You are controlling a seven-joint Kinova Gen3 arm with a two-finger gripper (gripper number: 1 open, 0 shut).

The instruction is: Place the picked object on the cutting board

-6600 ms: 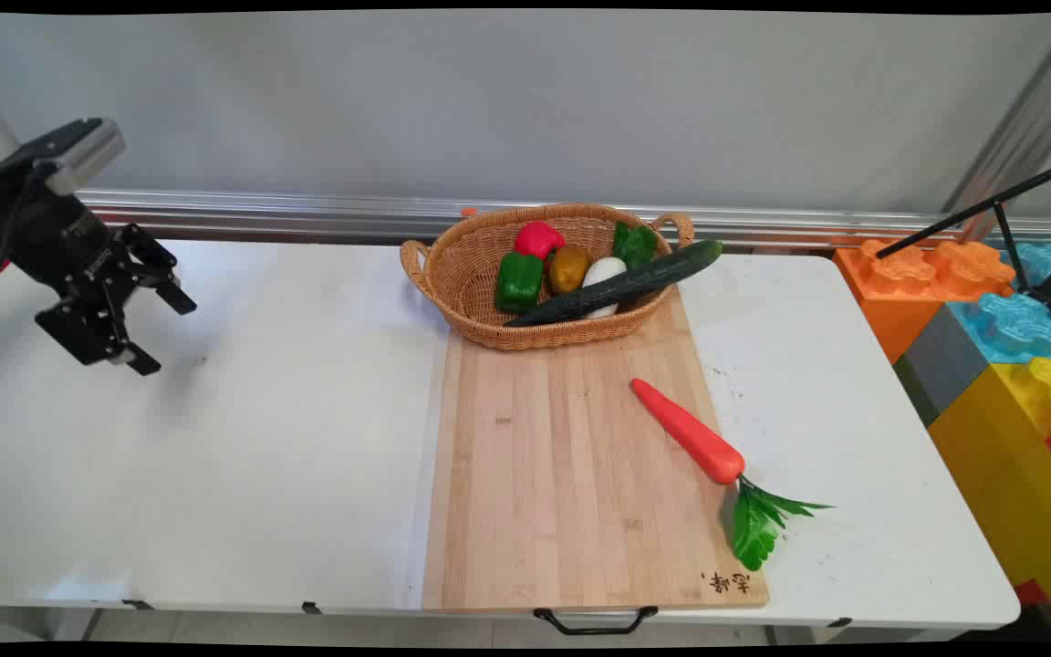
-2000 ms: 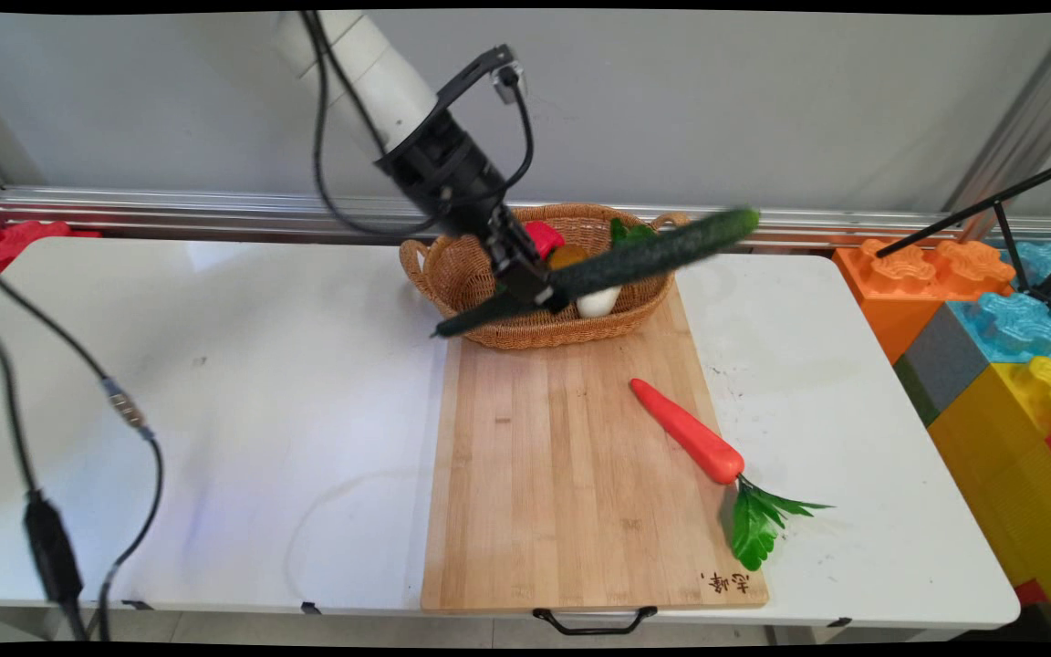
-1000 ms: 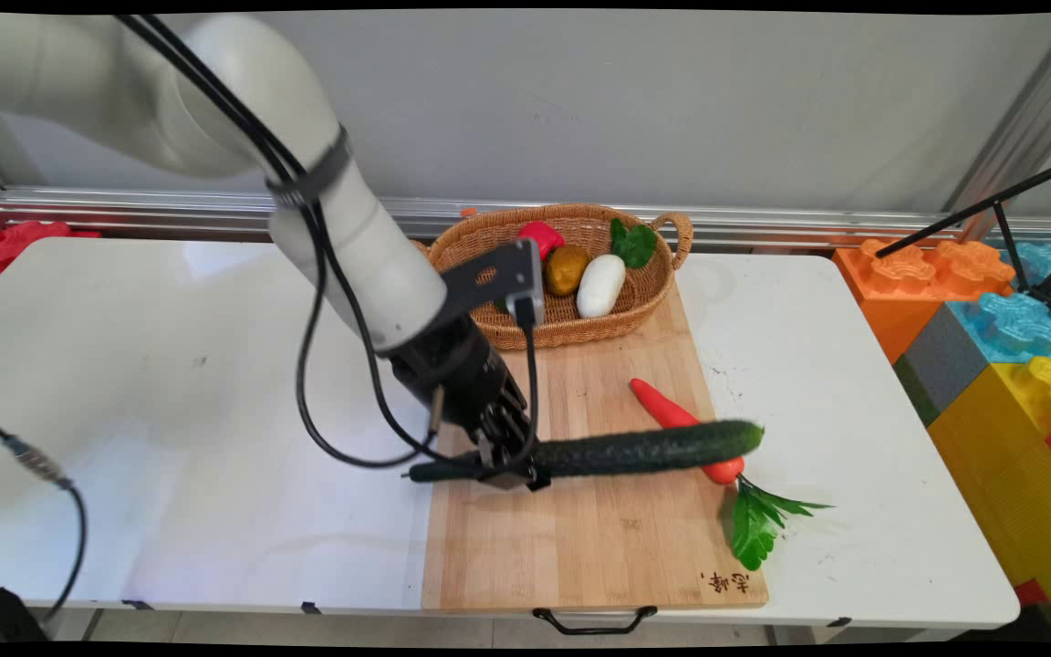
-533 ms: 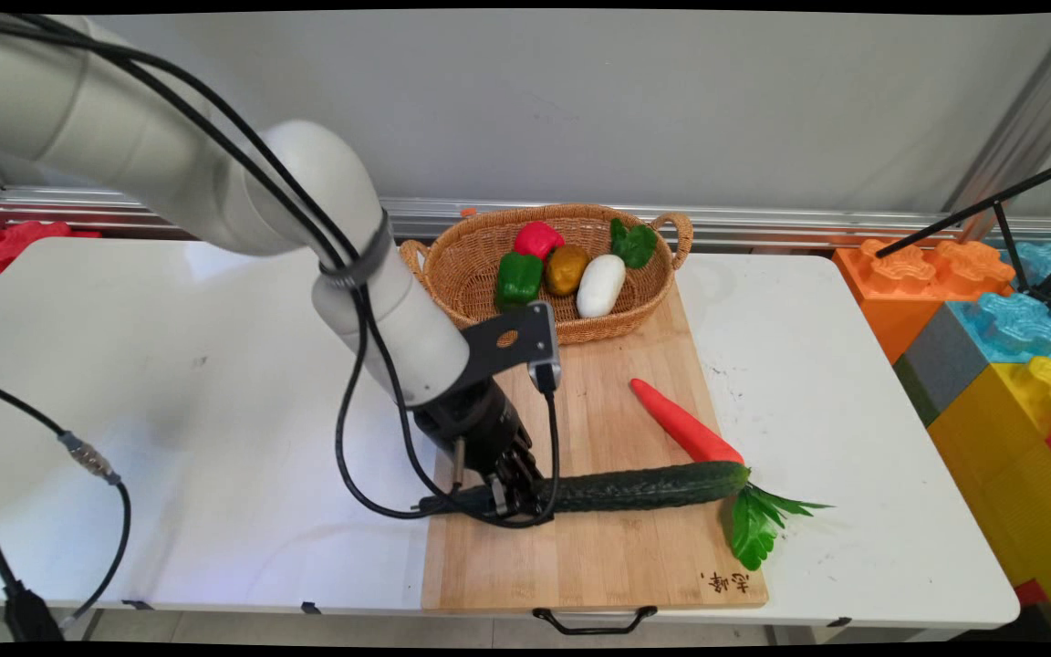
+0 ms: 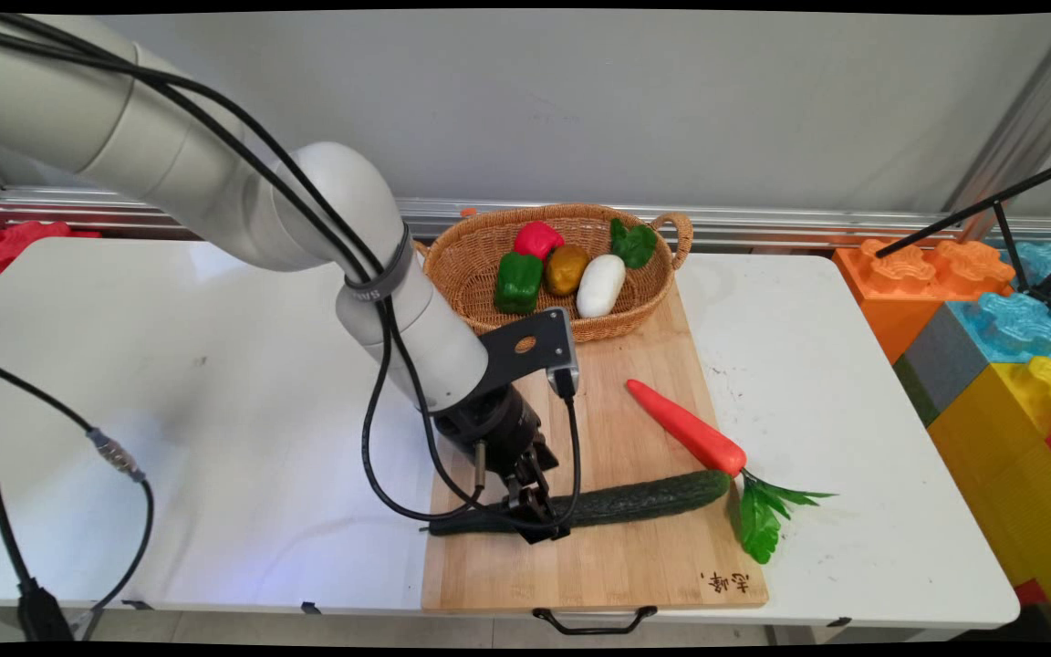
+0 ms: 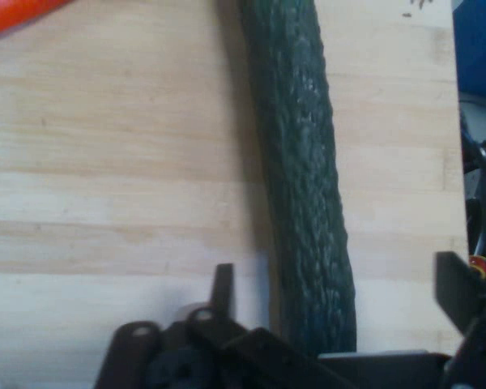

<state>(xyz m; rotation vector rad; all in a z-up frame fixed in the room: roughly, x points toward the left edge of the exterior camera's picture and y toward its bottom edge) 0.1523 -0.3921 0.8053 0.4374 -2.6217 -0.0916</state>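
**Cucumber lying across the near part of the board, gripper spread around its thin end**

The long dark green cucumber (image 5: 598, 505) lies flat on the pale wooden cutting board (image 5: 571, 429). Its long axis runs roughly left to right across the board, tilted a little so that the blunt right end sits slightly farther from the camera than the thin left end. That thin end reaches the board's left edge; the right end stops just beside the leafy top of the orange plastic carrot (image 5: 685, 431), touching it or nearly so.

The black two-finger gripper (image 5: 533, 511) is down at the cucumber's left part. In the hand view the fingers (image 6: 221, 285) stand wide apart, one on each side of the cucumber (image 6: 304, 178), with bare wood showing between the left finger and the skin. It grips nothing.

The carrot lies slantwise on the board's right side, tip toward the basket, green leaves (image 5: 767, 516) spilling over the right edge onto the white table (image 5: 215, 383). A strip of bare board lies between the cucumber and the near edge, where a black handle (image 5: 595, 621) hangs. The middle of the board, between cucumber and basket, is open wood. The table's left half is bare apart from hanging black cables (image 5: 115, 456).

The woven wicker basket (image 5: 462, 265) sits on the far end of the board, holding a green pepper (image 5: 517, 282), a red pepper (image 5: 537, 239), a brown potato-like piece (image 5: 568, 268), a white oblong vegetable (image 5: 600, 285) and a green leafy piece (image 5: 634, 244).
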